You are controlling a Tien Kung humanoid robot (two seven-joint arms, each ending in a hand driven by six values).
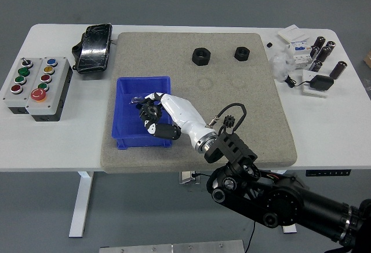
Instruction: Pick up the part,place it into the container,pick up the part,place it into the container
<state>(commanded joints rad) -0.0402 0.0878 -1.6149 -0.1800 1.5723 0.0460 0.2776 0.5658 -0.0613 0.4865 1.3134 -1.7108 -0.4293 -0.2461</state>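
My right hand (pixel 152 117), white with black fingers, reaches inside the blue bin (pixel 123 142) at the mat's left. Its fingers are curled around a black gear-like part (pixel 149 112), held low over the bin's middle. A small dark piece with a thin wire (pixel 137 99) lies on the bin floor just beyond the hand. A second small black gear part (pixel 228 121) sits on the mat, partly behind my wrist cable. Two black nuts (pixel 200 55) (pixel 242 52) rest at the mat's far side. The left arm is out of view.
A grey button box (pixel 36 87) and a black device (pixel 93 47) sit to the left. Dark cylinders (pixel 324 51), white boxes and a black adapter (pixel 319 83) crowd the far right corner. The grey mat (pixel 191 149) covers the table's middle.
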